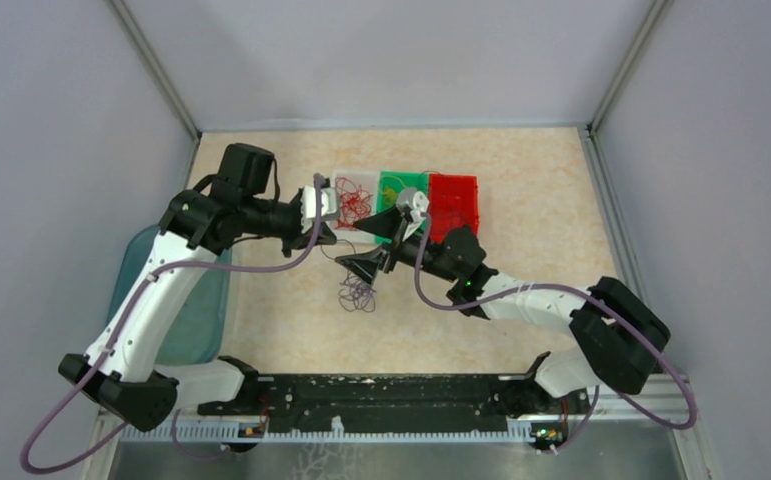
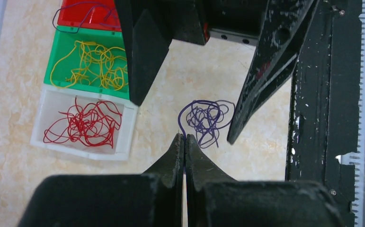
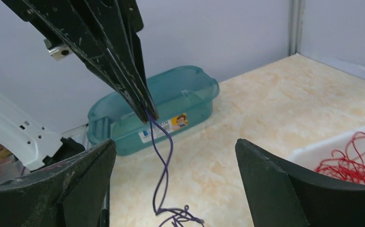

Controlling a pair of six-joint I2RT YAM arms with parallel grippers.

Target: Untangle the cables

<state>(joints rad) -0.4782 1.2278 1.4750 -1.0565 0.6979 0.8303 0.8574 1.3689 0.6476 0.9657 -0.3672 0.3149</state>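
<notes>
Lower left of the top view, a teal tub [image 1: 193, 318] sits on the desk [image 1: 531, 270]; at centre, a dark purple cable [image 1: 358, 292] lies heaped. One strand of it rises to the left gripper [image 2: 184, 140], jaws closed on it, while the right gripper [image 3: 174, 142] has its jaws wide open either side of that strand, holding nothing. Higher in the frame is a row of bins: white bin [image 2: 129, 137] with red cables [image 2: 88, 125], green bin [image 2: 59, 47] with yellow cables [image 2: 97, 64], and red bin [image 1: 456, 203] with a purple loop [image 2: 76, 14].
</notes>
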